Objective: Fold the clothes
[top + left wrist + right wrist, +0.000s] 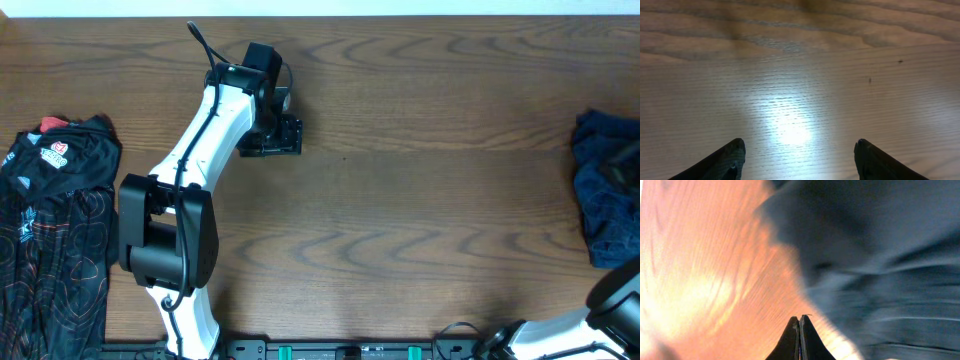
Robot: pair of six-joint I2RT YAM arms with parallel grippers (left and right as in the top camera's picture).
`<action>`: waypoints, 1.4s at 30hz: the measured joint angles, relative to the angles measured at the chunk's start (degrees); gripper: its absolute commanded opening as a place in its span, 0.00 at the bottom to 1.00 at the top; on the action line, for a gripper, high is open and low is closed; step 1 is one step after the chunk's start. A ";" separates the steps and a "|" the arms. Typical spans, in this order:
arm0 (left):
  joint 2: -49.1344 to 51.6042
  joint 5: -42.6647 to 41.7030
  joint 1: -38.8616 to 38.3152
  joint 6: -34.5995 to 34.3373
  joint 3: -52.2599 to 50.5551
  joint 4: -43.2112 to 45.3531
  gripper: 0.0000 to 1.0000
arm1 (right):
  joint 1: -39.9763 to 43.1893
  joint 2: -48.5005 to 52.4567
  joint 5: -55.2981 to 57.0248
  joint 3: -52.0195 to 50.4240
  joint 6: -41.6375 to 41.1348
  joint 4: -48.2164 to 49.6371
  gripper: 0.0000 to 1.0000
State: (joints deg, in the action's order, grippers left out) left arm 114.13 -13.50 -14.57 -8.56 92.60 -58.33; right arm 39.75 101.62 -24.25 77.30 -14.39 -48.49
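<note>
Overhead.
- Left gripper (271, 146): over bare wood of the table (430, 210), upper left of centre. Jaw spread hard to read from this angle.
- Black jersey (55, 230), thin red lines, white-red logo near its top: spread limp along the left table edge, well apart from the left gripper, with that arm's base between them.
- Blue denim-like garment (608, 190): bunched at the right table edge, far across the table from the left gripper.
- Right arm (615, 295): lower right corner, just below the blue garment; claw itself partly in sight here, a dark blur over the garment.

Left wrist.
- Fingers (727, 161) set wide apart, empty, nothing between but glossy wood grain. No cloth in this view.

Right wrist.
- Right gripper (799, 339): fingers pressed flat together, nothing pinched.
- Blue denim-like garment (880, 255): blurred, filling the right and upper part of the view, just ahead of and beside the tips; wood to the left. Contact between tips and cloth impossible to judge.
</note>
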 measured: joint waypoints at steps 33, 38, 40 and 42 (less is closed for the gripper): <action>0.00 0.59 5.68 0.00 0.00 -2.60 0.72 | -3.43 17.99 2.60 1.92 -3.65 -1.92 0.01; 0.00 0.39 5.68 0.00 0.00 -2.47 0.72 | 0.83 18.01 6.08 3.78 -4.13 -3.65 0.01; 0.00 0.39 5.68 0.00 0.00 -2.32 0.73 | 1.62 18.01 7.15 5.18 -4.22 -4.55 0.01; 0.00 0.39 5.68 0.00 0.00 -1.92 0.73 | 1.99 18.01 7.89 6.56 -4.22 -4.94 0.01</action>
State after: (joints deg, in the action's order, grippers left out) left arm 114.13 -13.10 -8.88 -8.56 92.60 -60.25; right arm 41.74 119.63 -16.36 83.85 -18.61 -53.43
